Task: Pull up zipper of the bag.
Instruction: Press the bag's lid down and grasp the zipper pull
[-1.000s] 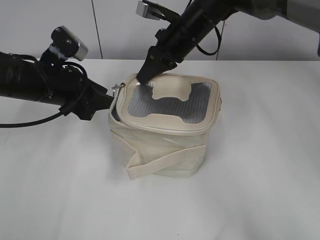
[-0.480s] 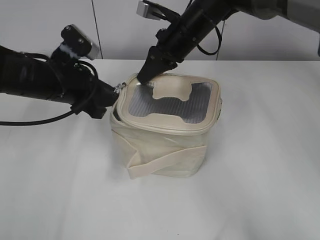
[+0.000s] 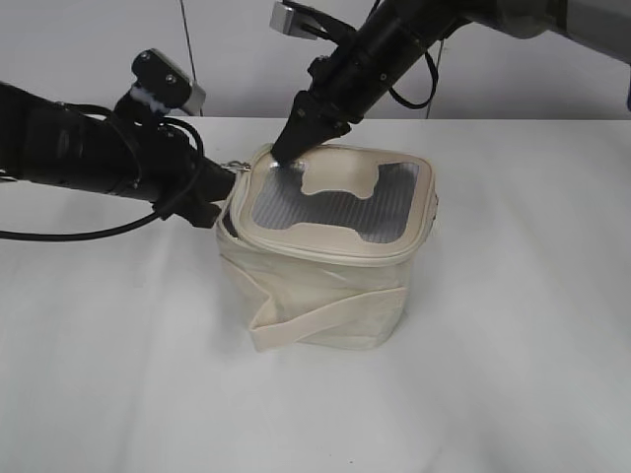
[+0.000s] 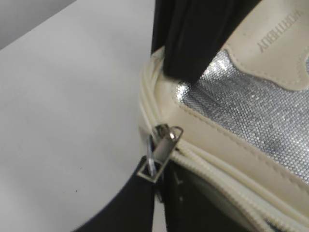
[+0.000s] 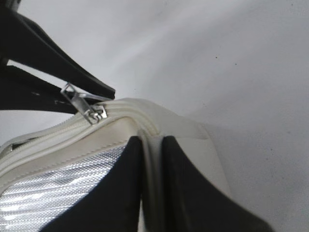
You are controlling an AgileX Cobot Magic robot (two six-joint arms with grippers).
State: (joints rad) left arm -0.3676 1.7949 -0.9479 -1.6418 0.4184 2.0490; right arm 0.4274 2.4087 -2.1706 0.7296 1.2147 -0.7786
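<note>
Over on the left, the left gripper (image 3: pixel 219 200) is reaching in low and nearly level along the table (image 3: pixel 108 374), its dark arm stretching in from the left edge, and its fingers (image 4: pixel 126 208) are closing on a silver ring pull (image 4: pixel 157 155) at the back-left corner of the lid; from the wrist view the pull is sitting right between them, apparently pinched, though I cannot quite see contact on both sides. The bag (image 3: pixel 325 258) is standing upright in the middle of the table, and the zipper (image 4: pixel 227 186) is looking only partly run: a dark gap is showing under the lid along the left side, so I judge the corner reached but most of the closing pull left to do. To the right, the right gripper (image 3: pixel 296 133) is coming down at a steep slant from the upper right, its fingers (image 5: pixel 113 193) pressing nearly together on the raised cream rim at the lid's back-left corner, seemingly holding the bag steady while the other arm is working the pull.
</note>
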